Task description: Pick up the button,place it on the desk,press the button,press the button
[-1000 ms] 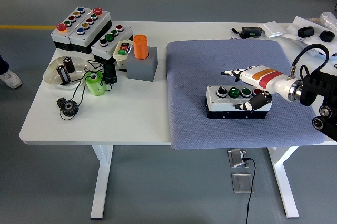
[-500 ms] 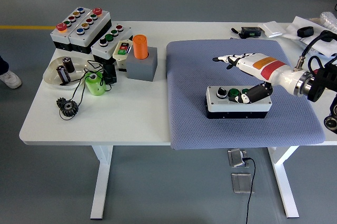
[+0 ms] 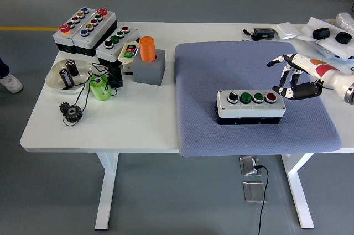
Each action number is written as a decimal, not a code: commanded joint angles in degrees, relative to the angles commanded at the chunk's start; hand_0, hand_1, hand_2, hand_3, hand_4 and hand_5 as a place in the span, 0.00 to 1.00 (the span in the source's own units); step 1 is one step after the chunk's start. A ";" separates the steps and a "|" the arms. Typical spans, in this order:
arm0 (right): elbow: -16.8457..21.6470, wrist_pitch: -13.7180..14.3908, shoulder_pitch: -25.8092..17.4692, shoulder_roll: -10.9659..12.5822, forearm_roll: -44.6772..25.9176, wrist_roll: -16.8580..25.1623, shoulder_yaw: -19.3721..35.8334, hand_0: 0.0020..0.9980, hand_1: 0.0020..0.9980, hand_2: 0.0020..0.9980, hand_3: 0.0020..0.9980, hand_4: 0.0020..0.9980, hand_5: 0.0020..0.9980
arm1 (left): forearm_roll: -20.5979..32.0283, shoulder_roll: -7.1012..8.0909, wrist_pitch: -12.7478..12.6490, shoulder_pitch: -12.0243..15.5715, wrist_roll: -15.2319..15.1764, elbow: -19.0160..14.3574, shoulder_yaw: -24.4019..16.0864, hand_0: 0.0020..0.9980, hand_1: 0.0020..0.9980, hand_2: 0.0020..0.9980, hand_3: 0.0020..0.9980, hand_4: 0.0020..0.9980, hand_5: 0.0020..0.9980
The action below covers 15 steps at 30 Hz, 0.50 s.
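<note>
A white button box (image 3: 251, 106) with a black base lies on the blue-grey mat (image 3: 210, 74). Along its top run a black-and-white knob, two green buttons and a red button (image 3: 271, 98). My right hand (image 3: 289, 78) hovers to the right of the box, apart from it. Its fingers are partly curled and hold nothing. The thumb points left towards the box's right end. The left arm does not show.
At the back left stand several other button boxes (image 3: 86, 27), an orange cylinder (image 3: 147, 48) in a grey block, a white bowl (image 3: 62, 77) with batteries, a green cup (image 3: 99, 88) and black gears (image 3: 72, 113). Small black and white items (image 3: 326, 31) lie at the back right.
My right hand has lifted off the button box and pulled back to the right. All of the box's buttons now show. The box has stayed where it was.
</note>
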<state>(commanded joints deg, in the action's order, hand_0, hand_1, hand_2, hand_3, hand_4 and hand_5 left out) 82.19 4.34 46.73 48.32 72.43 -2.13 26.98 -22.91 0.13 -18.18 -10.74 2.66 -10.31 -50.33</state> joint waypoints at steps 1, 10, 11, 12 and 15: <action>0.10 -0.21 -0.05 0.08 -0.01 -0.32 -0.02 0.16 0.00 0.05 0.71 0.64 0.27 | -0.02 0.00 0.00 -0.01 0.01 0.00 -0.01 0.67 0.70 0.72 0.53 0.37 1.00; -0.13 -3.84 -0.12 -0.42 2.51 -5.52 -1.07 0.15 1.00 0.04 0.71 0.63 0.32 | 0.09 -0.01 0.05 -0.15 -0.05 0.00 0.15 0.67 0.70 0.72 0.53 0.37 1.00; -0.24 -3.91 -0.03 -0.69 2.57 -5.64 -1.28 0.15 1.00 0.04 0.71 0.63 0.34 | 0.15 0.00 0.07 -0.21 -0.07 0.00 0.18 0.67 0.70 0.72 0.53 0.37 1.00; -0.30 -3.94 0.02 -0.83 2.58 -5.70 -1.39 0.15 1.00 0.04 0.71 0.63 0.34 | 0.18 0.01 0.08 -0.23 -0.08 0.00 0.19 0.67 0.70 0.72 0.53 0.37 1.00; -0.84 -4.06 0.29 -1.54 2.55 -5.97 -1.95 0.15 1.00 0.04 0.71 0.63 0.34 | 0.19 0.02 0.10 -0.34 -0.06 0.00 0.22 0.67 0.70 0.72 0.53 0.37 1.00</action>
<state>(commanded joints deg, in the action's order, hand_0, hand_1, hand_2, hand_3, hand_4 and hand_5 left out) 81.34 0.27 47.02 46.78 74.98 -8.10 25.03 -22.71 0.15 -18.08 -11.08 2.60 -10.31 -50.11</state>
